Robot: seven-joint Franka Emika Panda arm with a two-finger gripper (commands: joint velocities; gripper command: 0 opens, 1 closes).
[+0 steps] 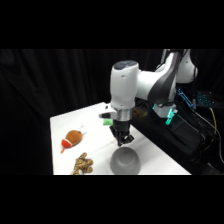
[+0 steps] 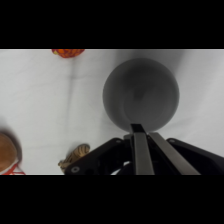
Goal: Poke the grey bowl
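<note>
The grey bowl (image 1: 125, 161) is a smooth matte dome at the table's front edge; in the wrist view the grey bowl (image 2: 141, 92) fills the middle. My gripper (image 1: 123, 142) hangs straight down just over the bowl's top. In the wrist view the gripper (image 2: 140, 129) has its two dark fingers pressed side by side, shut on nothing, with their tips over the bowl's near edge. I cannot tell whether the tips touch the bowl.
An orange-brown plush toy (image 1: 73, 138) lies to the left of the bowl, and a brown striped toy (image 1: 83, 164) sits at the front left. A green piece (image 1: 106, 120) lies behind the gripper. The table's edge (image 1: 165, 155) runs close on the right.
</note>
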